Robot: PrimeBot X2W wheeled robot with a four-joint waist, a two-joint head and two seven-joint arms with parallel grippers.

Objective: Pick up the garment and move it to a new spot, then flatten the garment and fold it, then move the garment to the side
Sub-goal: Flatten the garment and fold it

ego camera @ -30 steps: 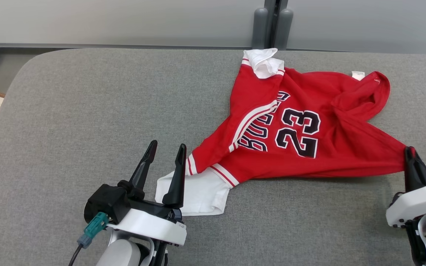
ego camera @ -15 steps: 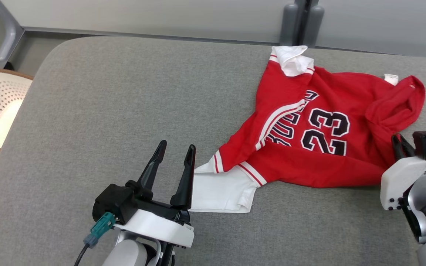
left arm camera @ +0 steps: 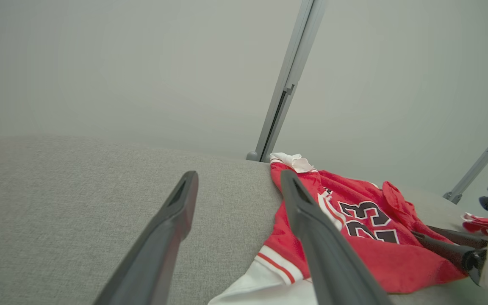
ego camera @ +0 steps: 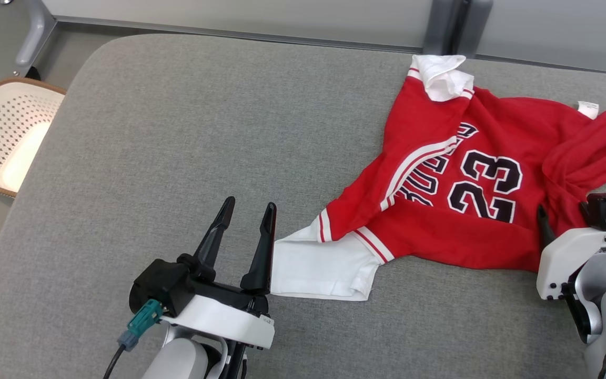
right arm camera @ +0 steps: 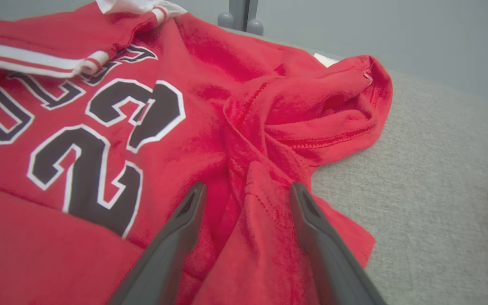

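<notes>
The garment [ego camera: 471, 173], a red jersey with white sleeves and a black 23, lay crumpled on the grey padded table [ego camera: 177, 131]. Its white upper sleeve almost reached the foot of the grey post [ego camera: 455, 26], and the rest spread from the post toward the robot and to its right.

The right gripper [right arm camera: 247, 186] hovered over the red edge farthest from the post, its jaws apart and grasping nothing, with a twisted ridge of cloth [right arm camera: 265, 169] lying under the gap. The left gripper [ego camera: 250, 203] waited nearer the robot and to the left of the post, also spread and empty, one finger just beside the lower white sleeve [ego camera: 319, 266].

The step in hand appeared to be flattening. It would go best if each gripper pinched a single layer at an outer edge, the sleeve cuff on one side and the red hem on the other. They should then draw apart low over the table so the twist unwinds rather than tightens.

The folded-over side flap hid part of the lettering, and the bunched red fabric concealed which edge was the hem. A small red and white thing [left arm camera: 477, 222] right of the post was too small to identify. A perforated basket [ego camera: 3, 137] was cut off far left of the post.
</notes>
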